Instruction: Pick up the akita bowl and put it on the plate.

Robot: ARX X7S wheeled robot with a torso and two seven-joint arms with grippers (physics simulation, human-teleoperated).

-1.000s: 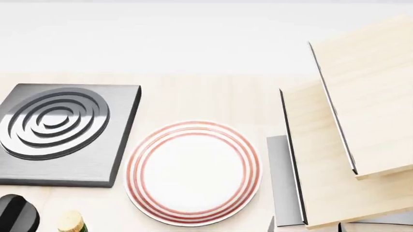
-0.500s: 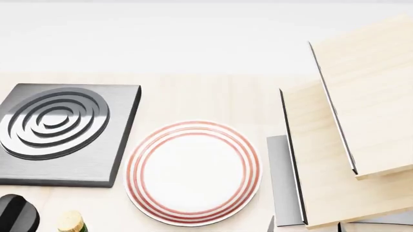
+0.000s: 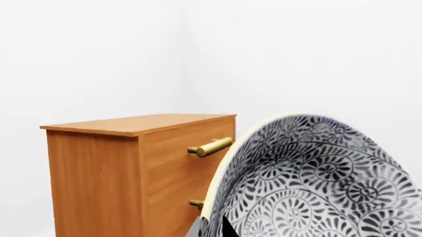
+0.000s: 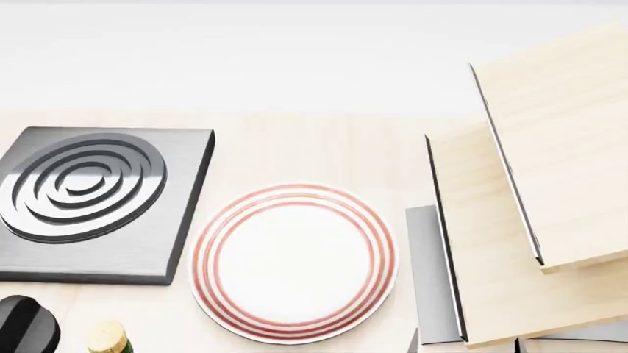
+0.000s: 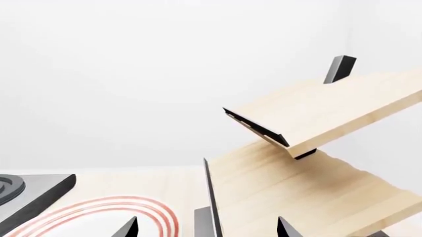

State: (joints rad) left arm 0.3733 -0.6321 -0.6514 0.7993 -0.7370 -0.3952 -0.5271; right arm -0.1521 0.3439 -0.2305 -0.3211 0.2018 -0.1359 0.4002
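While the left wrist view fills with the grey-black floral ceramic akita bowl [image 3: 310, 182], tilted beside an orange wooden cabinet [image 3: 142, 173], its grip cannot be told. From the head, the red-ringed white plate [image 4: 293, 262] lies bare. From the right wrist, the right gripper [image 5: 205, 228] fingertips stand apart.

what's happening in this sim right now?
The akita bowl fills the left wrist view, tipped on its side close to the camera with a wooden drawer cabinet behind it; the left gripper is probably holding it, though the jaws can't be read. In the head view the plate sits bare on the table beside the stove burner, with no arm above it. The right gripper looks open near the plate's edge.
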